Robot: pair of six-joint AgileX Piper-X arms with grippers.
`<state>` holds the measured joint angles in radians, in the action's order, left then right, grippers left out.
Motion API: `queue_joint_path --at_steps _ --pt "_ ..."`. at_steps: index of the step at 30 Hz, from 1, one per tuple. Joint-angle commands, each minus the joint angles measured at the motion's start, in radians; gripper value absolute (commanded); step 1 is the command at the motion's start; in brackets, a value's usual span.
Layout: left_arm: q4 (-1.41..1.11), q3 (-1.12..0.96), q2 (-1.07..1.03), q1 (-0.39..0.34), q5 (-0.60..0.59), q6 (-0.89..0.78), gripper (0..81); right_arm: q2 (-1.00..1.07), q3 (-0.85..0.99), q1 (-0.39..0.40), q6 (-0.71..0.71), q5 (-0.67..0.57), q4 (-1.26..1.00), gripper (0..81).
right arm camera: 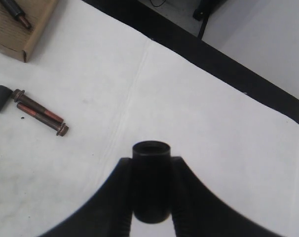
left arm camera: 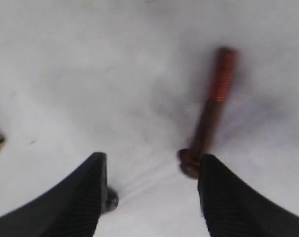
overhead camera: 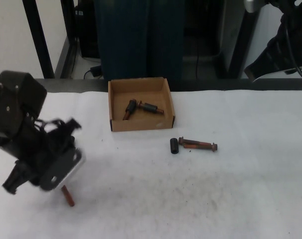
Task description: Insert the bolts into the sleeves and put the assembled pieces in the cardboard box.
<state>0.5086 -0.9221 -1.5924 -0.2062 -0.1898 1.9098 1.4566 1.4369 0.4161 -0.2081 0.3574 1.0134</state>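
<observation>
My left gripper point(left arm camera: 153, 160) hangs wide over a rusty threaded bolt point(left arm camera: 211, 113) at seven o'clock. My right gripper point(right arm camera: 150, 165) clamps a black cylindrical sleeve point(right arm camera: 150, 190) above white cloth point(overhead camera: 240, 199).

Worktop's covered with a white sheet point(overhead camera: 250, 199), a bit wrinkly, with grey smudges toward the near edge. A black strip point(overhead camera: 250, 84) runs along the far edge. Behind that there's a dark teal panel point(overhead camera: 136, 35), a black post point(overhead camera: 39, 35) off the far-left corner, and some cable point(overhead camera: 93, 71) on the floor.
</observation>
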Motion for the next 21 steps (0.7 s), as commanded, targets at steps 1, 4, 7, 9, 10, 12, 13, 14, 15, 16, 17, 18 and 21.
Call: queue_joint_path --at_steps 1,4,7,9,10,12,13,14,15,16,17,18,21 --pt "-0.077 -0.002 0.043 -0.007 -0.012 -0.273 53.1 0.001 0.01 -0.003 0.006 -0.004 -0.001 0.0" --pt "-0.087 -0.009 0.121 -0.017 0.024 -0.768 53.1 0.001 0.01 -0.003 0.006 -0.004 -0.001 0.0" --pt "-0.069 -0.012 0.177 -0.025 0.129 -1.286 53.1 0.001 0.01 -0.003 0.006 -0.004 -0.009 0.0" --pt "-0.013 -0.013 0.2 -0.025 0.138 -1.675 53.1 0.001 0.01 -0.003 0.006 -0.004 -0.01 0.0" --pt "0.022 -0.013 0.201 -0.025 0.136 -1.857 53.1 0.001 0.01 -0.003 0.006 -0.004 -0.01 0.0" --pt "0.084 -0.013 0.19 -0.023 0.136 -2.132 53.1 0.001 0.01 -0.003 0.006 -0.004 -0.01 0.0" --pt "0.117 -0.013 0.177 -0.023 0.136 -2.246 53.1 0.001 0.01 -0.003 0.006 -0.004 -0.01 0.0" --pt "0.142 -0.013 0.165 -0.023 0.136 -2.316 53.1 0.001 0.01 -0.003 0.006 -0.004 -0.01 0.0" --pt "0.171 -0.013 0.149 -0.023 0.14 -2.362 53.1 0.001 0.01 -0.003 0.006 -0.004 -0.01 0.0" --pt "0.187 -0.013 0.134 -0.025 0.157 -2.366 53.1 0.001 0.01 -0.003 0.006 -0.004 -0.01 0.0" --pt "0.2 -0.013 0.118 -0.035 0.19 -2.366 53.1 0.001 0.01 -0.003 0.006 -0.004 -0.01 0.0" --pt "0.207 -0.013 0.104 -0.049 0.225 -2.368 53.1 0.001 0.01 -0.003 0.006 -0.004 -0.01 0.0" --pt "0.207 -0.013 0.067 -0.1 0.336 -2.412 53.1 0.001 0.01 -0.003 0.006 -0.004 -0.01 0.0"
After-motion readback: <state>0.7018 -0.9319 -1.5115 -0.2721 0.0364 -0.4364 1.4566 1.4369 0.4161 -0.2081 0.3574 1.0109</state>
